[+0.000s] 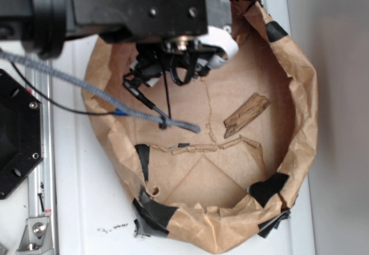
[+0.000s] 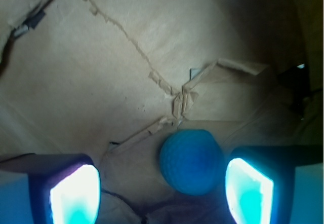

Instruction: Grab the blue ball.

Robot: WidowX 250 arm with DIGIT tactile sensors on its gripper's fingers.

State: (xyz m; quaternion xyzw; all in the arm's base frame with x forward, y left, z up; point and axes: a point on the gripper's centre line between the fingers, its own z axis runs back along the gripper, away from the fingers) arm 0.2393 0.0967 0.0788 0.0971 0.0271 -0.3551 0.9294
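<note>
Tool (image 2: 162, 193) jaws stood apart, above the ball (image 2: 191, 161), which sat on the paper floor nearer the right-hand finger in wrist view. Approach looked unfinished; lowering, closing and lifting remained.

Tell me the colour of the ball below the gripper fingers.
Teal-blue ball, clearest in the wrist view.
</note>
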